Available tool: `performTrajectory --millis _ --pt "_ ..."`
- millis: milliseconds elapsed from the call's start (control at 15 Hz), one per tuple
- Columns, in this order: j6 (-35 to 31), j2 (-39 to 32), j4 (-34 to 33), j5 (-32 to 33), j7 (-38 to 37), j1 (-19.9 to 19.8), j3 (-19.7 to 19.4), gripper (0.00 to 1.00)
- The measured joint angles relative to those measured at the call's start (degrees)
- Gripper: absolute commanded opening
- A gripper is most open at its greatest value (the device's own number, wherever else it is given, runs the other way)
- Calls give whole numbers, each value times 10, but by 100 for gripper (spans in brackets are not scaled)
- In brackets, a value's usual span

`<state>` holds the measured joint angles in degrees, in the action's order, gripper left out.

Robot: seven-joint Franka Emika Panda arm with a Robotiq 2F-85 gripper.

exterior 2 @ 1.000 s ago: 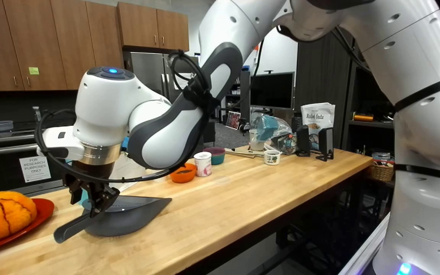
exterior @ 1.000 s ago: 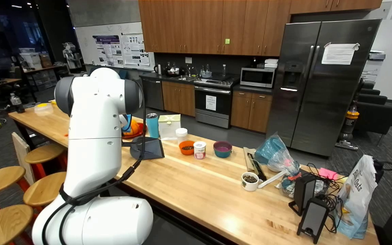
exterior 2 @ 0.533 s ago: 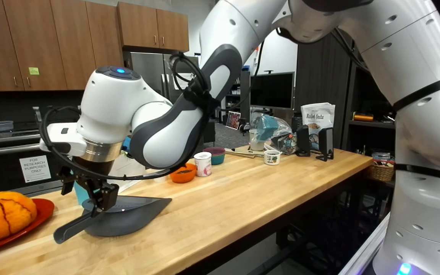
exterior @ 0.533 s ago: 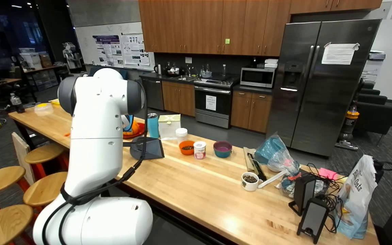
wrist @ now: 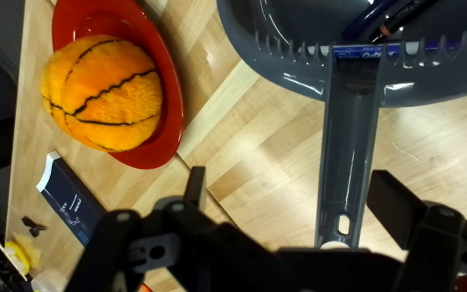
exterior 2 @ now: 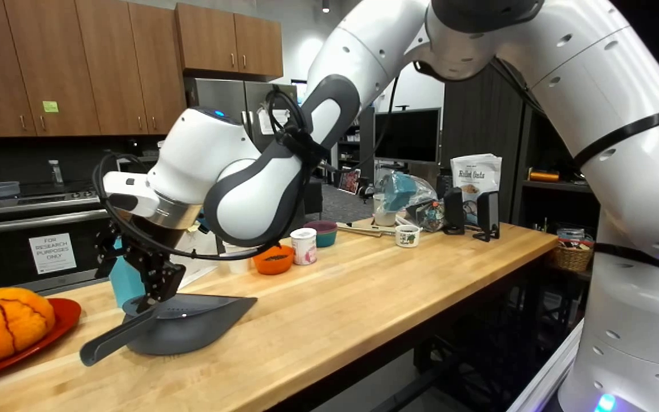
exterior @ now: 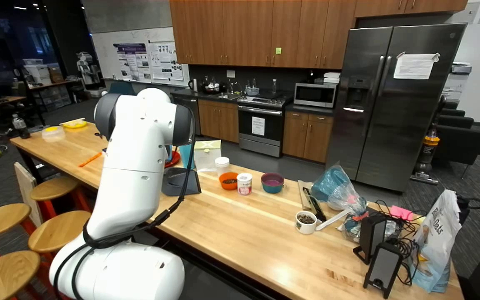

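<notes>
My gripper [wrist: 290,194] stands open in the wrist view, its fingers wide apart with nothing gripped. Between the fingers, nearer the right one, shows the dark grey handle [wrist: 345,162] of a dustpan [exterior 2: 192,329]; whether a finger touches it I cannot tell. The dustpan lies on the wooden table, and a blue marker [wrist: 355,52] and dark pens [wrist: 369,18] rest inside its pan. Beside it, an orange plush ball [wrist: 108,101] with black lines sits on a red plate [wrist: 172,117]. In an exterior view the gripper hangs tilted just above the handle.
A blue tumbler [exterior 2: 126,280] stands behind the gripper. Further along are an orange bowl [exterior: 228,181], a white-and-pink canister [exterior: 244,184] and a teal-purple bowl [exterior: 272,183]. Speakers [exterior: 383,266] and bags crowd the far end. A dark box [wrist: 71,198] lies near the plate.
The gripper has risen slightly and tilted with its fingers spread wider. The dustpan has stayed in place.
</notes>
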<state>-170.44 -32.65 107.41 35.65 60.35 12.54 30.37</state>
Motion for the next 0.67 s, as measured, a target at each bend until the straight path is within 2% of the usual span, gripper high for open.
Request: performTrajectory --millis 333,533,667 --pt "43 -22 -2 -69 110 -107 130 100" --pt "62 -33 -4 -157 188 -132 169 100" --pt "77 -40 -6 -201 221 -137 179 100"
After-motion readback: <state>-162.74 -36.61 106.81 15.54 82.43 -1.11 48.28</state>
